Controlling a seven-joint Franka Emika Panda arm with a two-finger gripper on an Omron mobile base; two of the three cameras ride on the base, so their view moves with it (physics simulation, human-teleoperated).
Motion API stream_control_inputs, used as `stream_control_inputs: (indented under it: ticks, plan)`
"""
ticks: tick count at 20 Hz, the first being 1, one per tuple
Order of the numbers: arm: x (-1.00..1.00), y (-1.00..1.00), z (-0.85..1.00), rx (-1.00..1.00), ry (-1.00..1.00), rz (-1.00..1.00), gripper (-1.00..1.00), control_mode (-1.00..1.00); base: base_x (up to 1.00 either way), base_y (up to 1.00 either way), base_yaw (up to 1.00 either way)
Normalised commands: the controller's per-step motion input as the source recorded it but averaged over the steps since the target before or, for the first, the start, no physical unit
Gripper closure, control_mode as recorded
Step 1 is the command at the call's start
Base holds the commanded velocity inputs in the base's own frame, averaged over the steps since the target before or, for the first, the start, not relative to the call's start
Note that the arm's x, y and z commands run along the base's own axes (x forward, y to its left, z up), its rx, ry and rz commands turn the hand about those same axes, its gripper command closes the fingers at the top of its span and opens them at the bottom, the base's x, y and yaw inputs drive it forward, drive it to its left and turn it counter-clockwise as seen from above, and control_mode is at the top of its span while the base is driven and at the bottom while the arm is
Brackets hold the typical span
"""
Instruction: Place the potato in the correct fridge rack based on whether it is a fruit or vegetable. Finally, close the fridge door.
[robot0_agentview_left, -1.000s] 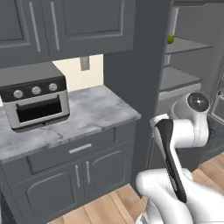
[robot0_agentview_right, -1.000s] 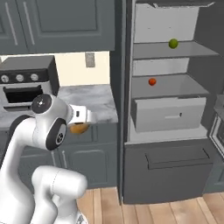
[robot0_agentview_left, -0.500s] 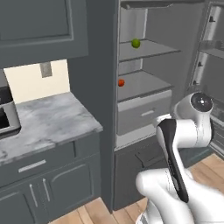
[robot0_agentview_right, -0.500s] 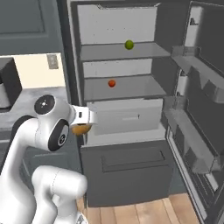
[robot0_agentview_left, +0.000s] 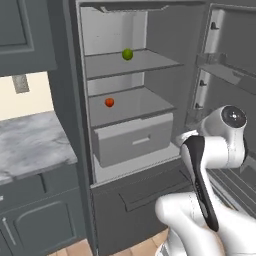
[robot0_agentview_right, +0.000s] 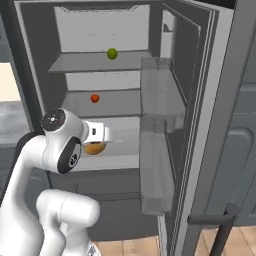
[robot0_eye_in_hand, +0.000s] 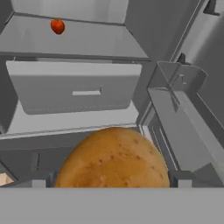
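Note:
The potato (robot0_eye_in_hand: 113, 162), tan-brown and speckled, sits between my gripper's (robot0_eye_in_hand: 113, 180) fingers, which are shut on it. From the right base view the potato (robot0_agentview_right: 94, 148) hangs under the gripper (robot0_agentview_right: 100, 142), in front of the open fridge at drawer height. The fridge rack (robot0_agentview_left: 150, 62), the higher grey shelf, carries a green ball (robot0_agentview_left: 127, 54); the same fridge rack (robot0_agentview_right: 80, 62) lies well above the hand. The fridge door (robot0_agentview_right: 200, 100) stands wide open to the right, its inner shelves facing in; the fridge door (robot0_agentview_left: 230, 65) also fills the right side of the left base view.
A red-orange ball (robot0_eye_in_hand: 57, 26) lies on the lower shelf (robot0_agentview_left: 135, 102). Below it is a grey pull-out drawer (robot0_eye_in_hand: 74, 89), closed. The door's inner bins (robot0_eye_in_hand: 179, 87) jut in close on the right. A marble counter (robot0_agentview_left: 30, 145) lies to the left of the fridge.
The whole picture has shifted: the base has driven right, from the counter with the toaster oven to in front of the open fridge. The potato stays in the gripper.

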Motion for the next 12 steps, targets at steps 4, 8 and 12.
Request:
stream_control_inputs:
  ticks: [4, 8, 12]
  plan:
    - [0.0, 0.0, 0.0, 0.0, 0.0, 0.0, 1.0, 1.0, 0.5, -0.01, 0.21]
    - [0.0, 0.0, 0.0, 0.0, 0.0, 0.0, 1.0, 1.0, 0.55, 0.0, 0.2]
    - [0.0, 0.0, 0.0, 0.0, 0.0, 0.0, 1.0, 1.0, 0.63, -0.14, 0.17]
